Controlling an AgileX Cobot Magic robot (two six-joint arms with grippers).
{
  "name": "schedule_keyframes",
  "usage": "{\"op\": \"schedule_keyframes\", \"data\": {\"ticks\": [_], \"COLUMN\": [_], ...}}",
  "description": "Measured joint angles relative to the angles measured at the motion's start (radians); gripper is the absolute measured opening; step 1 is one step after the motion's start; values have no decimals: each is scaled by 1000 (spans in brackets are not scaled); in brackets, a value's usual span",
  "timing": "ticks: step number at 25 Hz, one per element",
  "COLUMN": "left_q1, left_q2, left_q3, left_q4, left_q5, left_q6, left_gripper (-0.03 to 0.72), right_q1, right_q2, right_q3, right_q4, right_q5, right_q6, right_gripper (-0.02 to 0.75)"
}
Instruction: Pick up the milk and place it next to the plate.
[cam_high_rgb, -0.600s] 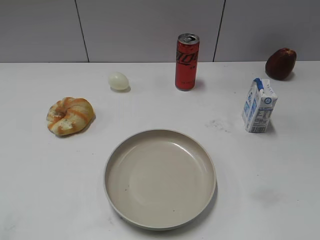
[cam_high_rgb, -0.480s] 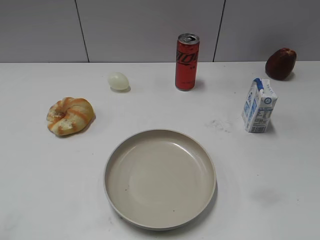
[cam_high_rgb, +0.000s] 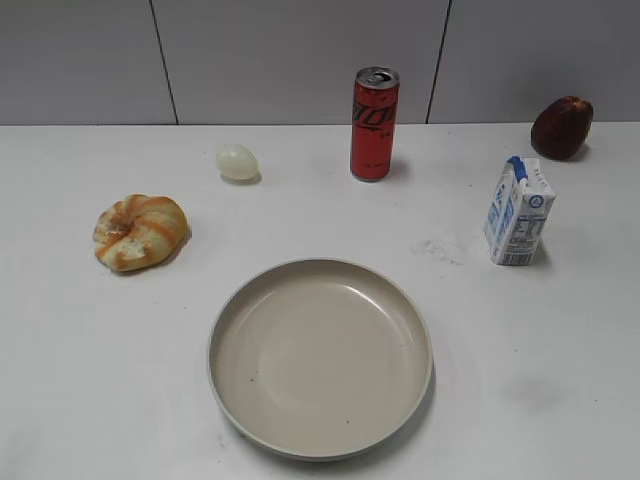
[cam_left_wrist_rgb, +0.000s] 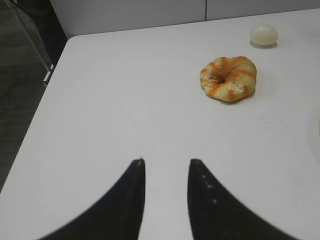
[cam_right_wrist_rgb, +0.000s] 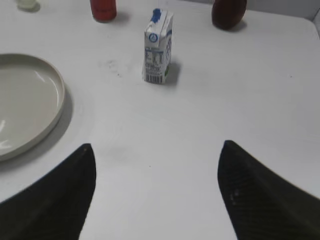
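Observation:
The milk (cam_high_rgb: 518, 211) is a small white carton with blue print, standing upright on the white table at the right, apart from the plate (cam_high_rgb: 320, 356). The plate is a large beige round dish at the front middle. In the right wrist view the milk (cam_right_wrist_rgb: 158, 46) stands ahead of my right gripper (cam_right_wrist_rgb: 157, 145), which is wide open and empty, well short of the carton; the plate's rim (cam_right_wrist_rgb: 56, 80) shows at the left. My left gripper (cam_left_wrist_rgb: 166, 161) is open and empty over bare table at the left. Neither gripper shows in the exterior view.
A tall red can (cam_high_rgb: 374, 123) stands at the back middle. A dark red apple (cam_high_rgb: 561, 127) lies at the back right. A pale egg (cam_high_rgb: 237, 161) and an orange-streaked bread ring (cam_high_rgb: 140, 231) lie at the left. The table's left edge (cam_left_wrist_rgb: 45, 100) shows in the left wrist view.

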Motion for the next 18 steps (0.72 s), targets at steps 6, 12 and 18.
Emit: {"op": "schedule_keyframes", "data": {"ticks": [6, 12, 18], "left_q1": [0, 0, 0], "left_q2": [0, 0, 0], "left_q3": [0, 0, 0], "left_q4": [0, 0, 0], "left_q5": [0, 0, 0], "left_q6": [0, 0, 0], "left_gripper": [237, 237, 237], "right_q1": [0, 0, 0], "right_q2": [274, 605, 921], "right_q3": [-122, -269, -454], "right_q4": [7, 14, 18], "right_q5": [-62, -66, -60], "right_q6": [78, 102, 105], "right_gripper": [582, 656, 641]}}
